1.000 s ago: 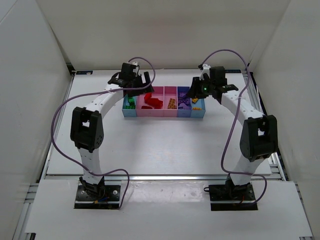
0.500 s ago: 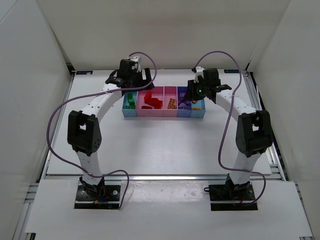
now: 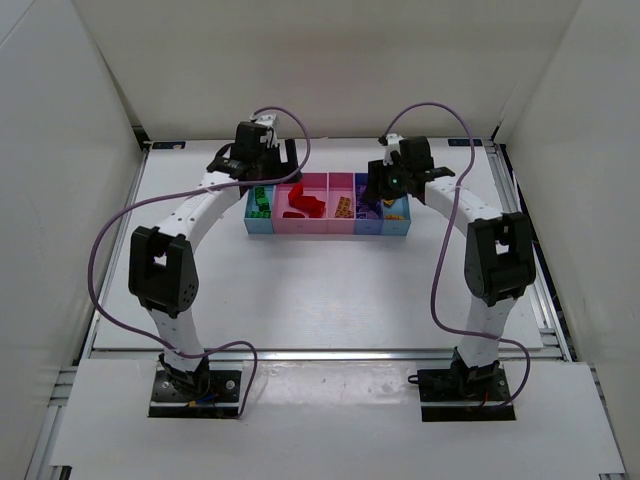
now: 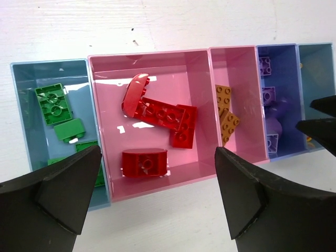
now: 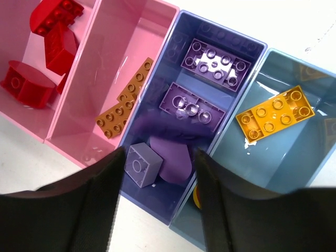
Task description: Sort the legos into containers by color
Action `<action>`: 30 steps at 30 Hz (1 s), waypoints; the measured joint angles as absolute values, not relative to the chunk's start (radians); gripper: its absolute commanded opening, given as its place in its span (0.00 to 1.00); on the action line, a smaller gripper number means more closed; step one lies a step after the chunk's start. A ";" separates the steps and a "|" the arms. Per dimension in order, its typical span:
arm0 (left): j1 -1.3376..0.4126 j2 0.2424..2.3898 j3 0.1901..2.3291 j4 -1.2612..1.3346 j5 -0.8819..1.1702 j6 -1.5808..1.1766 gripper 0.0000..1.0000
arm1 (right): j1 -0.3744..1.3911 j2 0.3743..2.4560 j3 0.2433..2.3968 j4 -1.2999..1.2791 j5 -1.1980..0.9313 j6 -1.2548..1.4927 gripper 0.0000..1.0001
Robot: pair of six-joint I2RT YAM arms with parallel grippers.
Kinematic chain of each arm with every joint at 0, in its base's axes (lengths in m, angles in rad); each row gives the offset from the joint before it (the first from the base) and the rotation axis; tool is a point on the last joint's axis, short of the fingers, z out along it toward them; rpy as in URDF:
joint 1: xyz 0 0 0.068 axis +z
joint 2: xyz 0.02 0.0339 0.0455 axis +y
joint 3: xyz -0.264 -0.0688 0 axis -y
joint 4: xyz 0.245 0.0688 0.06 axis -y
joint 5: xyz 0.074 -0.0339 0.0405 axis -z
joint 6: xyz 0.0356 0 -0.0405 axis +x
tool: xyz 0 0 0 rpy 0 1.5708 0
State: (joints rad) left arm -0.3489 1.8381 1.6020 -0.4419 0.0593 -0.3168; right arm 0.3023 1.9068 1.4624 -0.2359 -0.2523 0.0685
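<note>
Both jaws released above the row of bins [image 3: 320, 229].
The right jaws stand parted over the dark blue bin [image 5: 167, 63], where purple bricks [image 5: 192, 107] lie; the left jaws gape wide above the wide pink bin [image 4: 157, 68] of red bricks [image 4: 163, 113] on the counter [image 4: 157, 220].
</note>
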 measured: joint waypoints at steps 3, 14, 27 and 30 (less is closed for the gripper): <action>-0.349 1.837 1.592 -0.442 0.048 -0.310 1.00 | 0.302 1.907 1.463 -0.230 -0.252 0.067 0.77; -0.349 1.798 1.528 -0.434 0.022 -0.286 0.99 | 0.302 1.895 1.462 -0.207 -0.297 0.075 0.98; -0.331 1.765 1.472 -0.429 -0.090 -0.229 1.00 | 0.245 1.698 1.416 -0.180 -0.310 0.063 0.99; -0.279 1.757 1.438 -0.435 -0.091 -0.236 0.99 | 0.169 1.652 1.351 -0.176 -0.314 0.040 0.99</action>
